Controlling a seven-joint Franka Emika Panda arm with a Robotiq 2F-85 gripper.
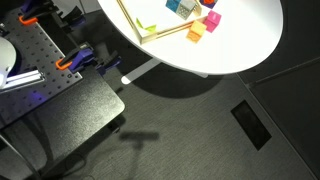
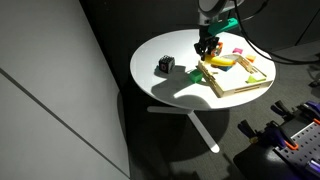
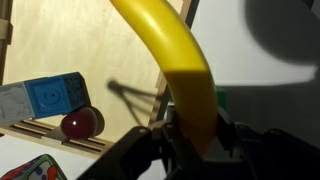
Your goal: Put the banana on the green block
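Observation:
In the wrist view my gripper (image 3: 190,135) is shut on one end of a long yellow banana (image 3: 170,45). The banana reaches away from the jaws over a wooden tray (image 3: 70,45). A small bit of green (image 3: 221,100) shows just beside the banana near the jaws; I cannot tell if it is the green block. In an exterior view the gripper (image 2: 207,48) is low over the tray (image 2: 245,88), at the end of the banana (image 2: 222,62). In an exterior view a small pale yellow-green piece (image 1: 148,30) lies at the tray's corner.
A blue and white cube (image 3: 45,98) and a red ball (image 3: 82,124) sit at the tray's rim. Pink (image 1: 212,18) and orange (image 1: 188,37) blocks lie on the round white table (image 1: 240,45). A black object (image 2: 166,66) stands near the table's edge.

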